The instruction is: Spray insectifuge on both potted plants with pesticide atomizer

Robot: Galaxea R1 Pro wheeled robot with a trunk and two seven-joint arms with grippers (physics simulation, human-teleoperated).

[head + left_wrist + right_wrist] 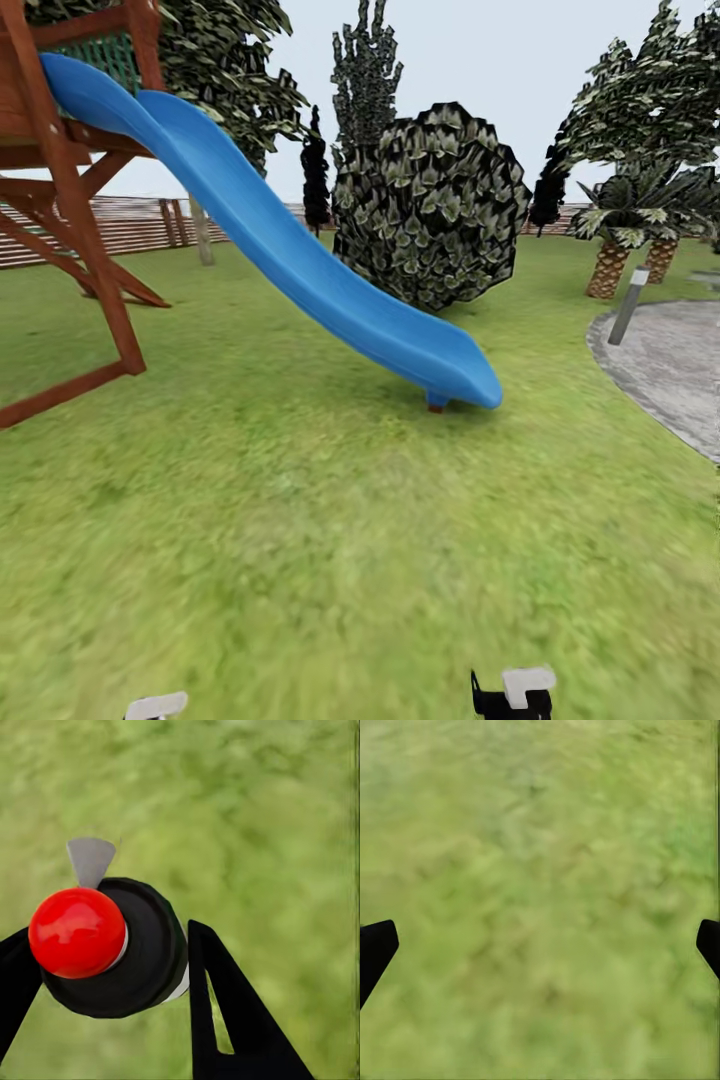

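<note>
Because the pesticide atomizer (142, 952), a small dark bottle with a white band, a glossy red round cap (75, 932) and a grey wedge-shaped nozzle (90, 859), is needed for spraying, it is held in the left gripper (112, 937). The two black fingers are closed against its sides, and the bottle is seen end-on over the blurred green lawn (285, 832). The nozzle is pointed away from the fingers, which should leave the spray path unobstructed. The right gripper (540, 941) is kept empty with its fingers spread wide apart above bare grass, presumably so that it is free for pressing the cap or steadying the bottle.

In the head view a blue plastic slide (300, 260) is seen running from 11 o'clock down to the centre, fixed to a reddish-brown wooden play frame (80, 220) at 9 o'clock. A big round dark bush (430, 205) stands at 12 o'clock just behind the slide. Two short palms (625, 240) are seen at 2 o'clock, and a slim grey lamp post (630, 305) is set at the edge of the round grey stone patio (670, 370) at 3 o'clock. A brown slatted fence (130, 225) is visible at 10 o'clock.

Pickup is judged complete; a turn toward the patio is probably required so that the plants can be sought.
</note>
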